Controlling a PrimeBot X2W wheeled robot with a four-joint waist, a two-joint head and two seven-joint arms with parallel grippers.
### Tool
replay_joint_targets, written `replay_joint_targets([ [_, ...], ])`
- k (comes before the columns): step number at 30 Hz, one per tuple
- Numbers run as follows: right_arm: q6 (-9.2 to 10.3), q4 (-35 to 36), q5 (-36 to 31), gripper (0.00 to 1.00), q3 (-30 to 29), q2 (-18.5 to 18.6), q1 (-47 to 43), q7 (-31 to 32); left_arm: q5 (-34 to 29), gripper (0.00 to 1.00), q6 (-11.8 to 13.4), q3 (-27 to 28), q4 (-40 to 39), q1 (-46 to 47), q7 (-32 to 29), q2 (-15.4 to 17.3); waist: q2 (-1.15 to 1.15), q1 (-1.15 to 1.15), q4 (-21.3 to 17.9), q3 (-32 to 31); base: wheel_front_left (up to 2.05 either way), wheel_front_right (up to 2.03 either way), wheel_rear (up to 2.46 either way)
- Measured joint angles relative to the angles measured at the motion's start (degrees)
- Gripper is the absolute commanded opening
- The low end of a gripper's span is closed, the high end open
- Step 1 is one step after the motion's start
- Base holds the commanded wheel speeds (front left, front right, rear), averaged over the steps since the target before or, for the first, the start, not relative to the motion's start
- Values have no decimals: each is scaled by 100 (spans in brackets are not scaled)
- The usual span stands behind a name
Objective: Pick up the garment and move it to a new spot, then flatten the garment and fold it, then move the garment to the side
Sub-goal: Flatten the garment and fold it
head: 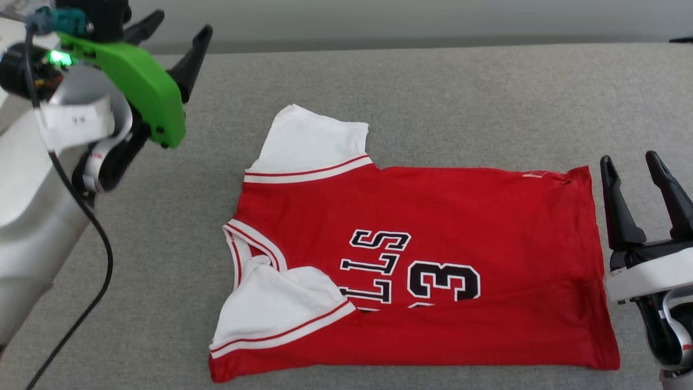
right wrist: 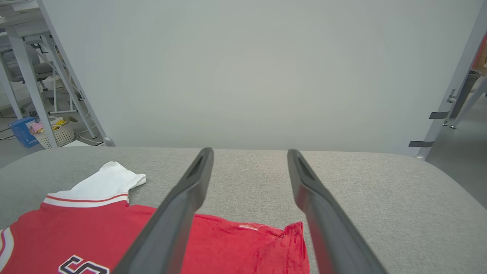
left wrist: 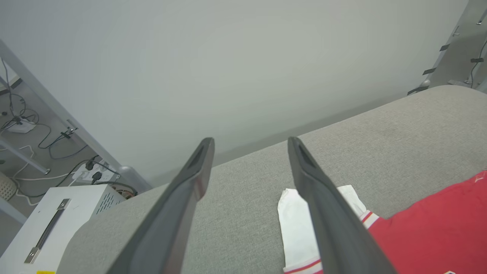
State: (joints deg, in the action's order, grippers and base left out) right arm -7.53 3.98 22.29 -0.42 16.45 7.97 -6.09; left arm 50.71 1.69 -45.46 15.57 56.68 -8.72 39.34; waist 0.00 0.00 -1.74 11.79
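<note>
Garment: lies flat and front-up on the grey surface, which extends past it on all sides; the collar points to the robot's left and the hem to its right.
Near sleeve: turned in over the garment's chest, covering the ends of the lettering.
Far sleeve: spread outward from the garment's far shoulder, not yet turned in.
Left gripper: raised, up and to the left of the garment's far sleeve; fingers apart, nothing between them.
Right gripper: just beside the garment's hem; fingers apart, nothing held, no contact with the cloth.
Step in hand: judged to be the fold. The garment appears flattened, with one sleeve already in.
Next move: probably the far sleeve. The left gripper must descend to that sleeve's outer edge, pinch a single layer, and carry it over the garment's body without dragging the shoulder.
Caution: the right gripper may need to hold the hem down so the garment does not slide.
</note>
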Motion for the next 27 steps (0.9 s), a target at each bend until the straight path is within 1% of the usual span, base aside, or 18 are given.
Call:
replay_joint_targets([
  [3,0,129,-48,100,69,-98,93,-26,0,100,-248,-80,441,609,-456,-240,0,0,-92,277,0,0,0],
  [7,0,229,4,100,165,-121,349,-177,96,100,-557,-268,1027,1321,-1360,-527,0,0,-236,668,0,0,0],
  [8,0,253,63,100,296,-108,534,-227,267,100,-724,-475,1400,1731,-2278,-673,0,1,-359,955,0,0,0],
  [9,0,249,70,100,341,-92,575,-230,311,100,-762,-565,1500,1842,-2593,-712,0,1,-403,1051,0,0,0],
  [10,0,237,118,100,431,-55,689,-285,497,100,-844,-816,1727,2067,-3373,-755,0,1,-529,1310,0,0,0],
  [12,0,219,140,100,487,-29,767,-308,525,100,-859,-954,1835,2154,-3675,-761,0,1,-613,1463,0,0,0],
  [15,0,167,171,100,548,3,877,-353,533,100,-868,-1094,2006,2181,-3869,-778,0,1,-745,1673,0,0,0],
  [20,0,47,189,100,643,32,973,-427,485,100,-901,-1366,2302,2183,-3908,-794,0,1,-938,1962,0,0,0],
  [23,0,-30,223,100,660,58,993,-477,494,100,-901,-1479,2329,2235,-3984,-750,0,1,-1027,2057,0,0,0],
  [24,0,-60,230,100,658,79,993,-477,530,66,-901,-1502,2306,2248,-3998,-725,0,1,-1049,2070,0,0,0],
  [25,0,-85,244,100,657,94,994,-478,542,0,-901,-1522,2284,2251,-3989,-708,0,1,-1057,2067,0,0,0],
  [27,0,-123,286,100,630,127,1015,-500,564,0,-901,-1637,2208,2245,-3888,-672,0,0,-1063,2029,0,0,0],
])
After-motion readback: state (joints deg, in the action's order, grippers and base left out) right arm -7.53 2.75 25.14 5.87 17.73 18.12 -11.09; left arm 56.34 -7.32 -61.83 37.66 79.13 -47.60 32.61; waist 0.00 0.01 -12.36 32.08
